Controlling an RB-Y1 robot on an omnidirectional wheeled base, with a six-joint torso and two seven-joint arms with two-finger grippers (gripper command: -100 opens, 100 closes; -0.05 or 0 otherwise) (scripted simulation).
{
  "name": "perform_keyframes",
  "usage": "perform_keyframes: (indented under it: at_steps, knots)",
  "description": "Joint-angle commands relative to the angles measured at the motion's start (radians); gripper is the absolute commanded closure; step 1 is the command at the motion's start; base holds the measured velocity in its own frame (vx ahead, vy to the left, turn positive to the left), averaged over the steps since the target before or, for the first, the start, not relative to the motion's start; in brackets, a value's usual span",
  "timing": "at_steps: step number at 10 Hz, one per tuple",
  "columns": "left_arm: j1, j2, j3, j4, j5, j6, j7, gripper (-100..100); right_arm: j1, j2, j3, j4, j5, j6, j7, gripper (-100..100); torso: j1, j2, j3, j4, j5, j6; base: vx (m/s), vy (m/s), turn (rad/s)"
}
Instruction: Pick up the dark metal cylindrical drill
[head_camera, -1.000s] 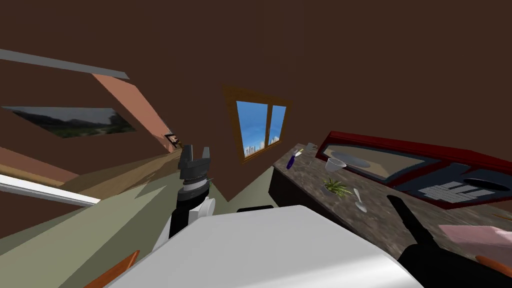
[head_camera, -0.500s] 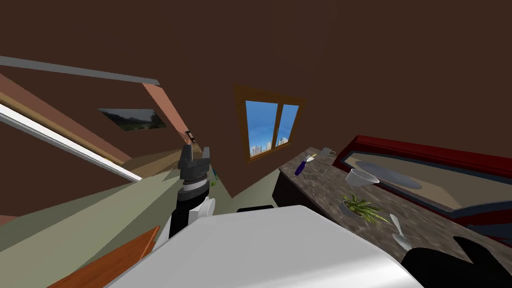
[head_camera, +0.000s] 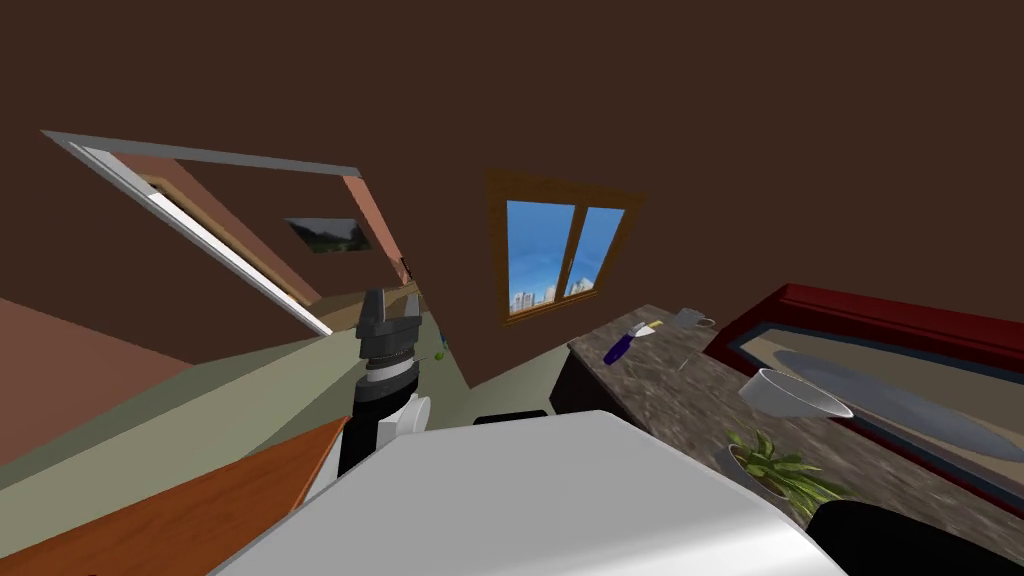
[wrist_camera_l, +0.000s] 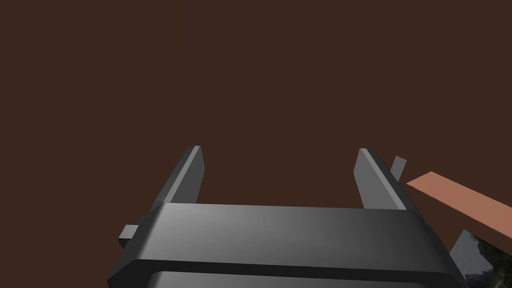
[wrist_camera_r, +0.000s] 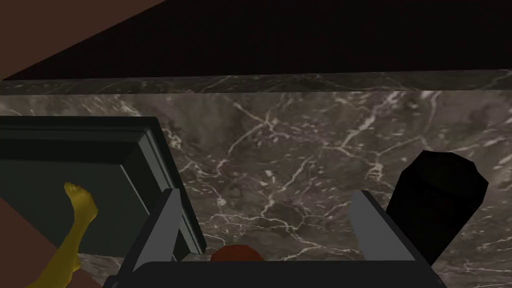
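A black cylinder, the drill (wrist_camera_r: 436, 200), stands on a dark marble counter (wrist_camera_r: 280, 150). It is just outside one finger of my right gripper (wrist_camera_r: 265, 195), which is open above the counter with nothing between its fingers. A black mass (head_camera: 900, 540) sits at the counter's near end in the head view; I cannot tell whether it is the drill or my arm. My left gripper (head_camera: 388, 318) is raised in front of my chest, also open (wrist_camera_l: 278, 150) and empty, facing a brown wall.
On the marble counter (head_camera: 680, 390) lie a blue-handled tool (head_camera: 620, 348), a cup (head_camera: 688, 318), a white bowl (head_camera: 790, 392) and a small plant (head_camera: 775, 470). A red microwave (head_camera: 900, 318) backs it. A dark frame (wrist_camera_r: 100, 165) lies beside my right gripper. An orange-brown board (head_camera: 200, 510) is at my left.
The whole head view has swung: I have turned, so the counter and its things now sit further right and lower, and more of the doorway has come into view. My left gripper keeps its pose.
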Motion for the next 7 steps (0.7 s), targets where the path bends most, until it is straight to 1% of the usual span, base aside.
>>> perform_keyframes:
  at_steps: [1, 2, 3, 4, 5, 6, 7]
  knots:
    - [0.000, 0.000, 0.000, 0.000, 0.000, 0.000, 0.000, 0, 0.006, -0.009, -0.002, 0.041, -0.012, -0.022, -0.014, -100, 0.000, 0.000, 0.000, 0.000, 0.000, 0.000, 0.004, -0.073, 0.375]
    - [0.000, 0.000, 0.000, 0.000, 0.000, 0.000, 0.000, 0, 0.006, -0.009, -0.002, 0.041, -0.012, -0.022, -0.014, -100, -0.002, -0.001, 0.000, 0.000, 0.000, -0.001, 0.002, -0.070, 0.129]
    - [0.000, 0.000, 0.000, 0.000, 0.000, 0.000, 0.000, 0, 0.006, -0.009, -0.002, 0.041, -0.012, -0.022, -0.014, -100, -0.001, 0.000, 0.000, 0.000, -0.001, 0.001, -0.001, -0.028, -0.039]
    - [0.000, 0.000, 0.000, 0.000, 0.000, 0.000, 0.000, 0, 0.004, -0.010, -0.006, 0.061, -0.019, -0.036, -0.021, -100, 0.001, 0.001, 0.000, 0.000, 0.000, 0.002, 0.001, -0.027, 0.180]
    - [0.000, 0.000, 0.000, 0.000, 0.000, 0.000, 0.000, 0, -0.002, -0.006, -0.012, 0.075, -0.025, -0.050, -0.027, -100, 0.001, 0.000, 0.000, 0.000, 0.000, 0.000, 0.011, -0.067, 0.387]
    - [0.000, 0.000, 0.000, 0.000, 0.000, 0.000, 0.000, 0, -0.013, 0.002, -0.019, 0.084, -0.029, -0.062, -0.032, -100, -0.001, -0.001, -0.001, 0.000, 0.000, -0.001, 0.005, -0.116, 0.286]
    - [0.000, 0.000, 0.000, 0.000, 0.000, 0.000, 0.000, 0, -0.038, 0.026, -0.030, 0.091, -0.033, -0.080, -0.038, -100, -0.004, -0.001, 0.000, 0.000, -0.001, 0.000, -0.026, -0.157, 0.330]
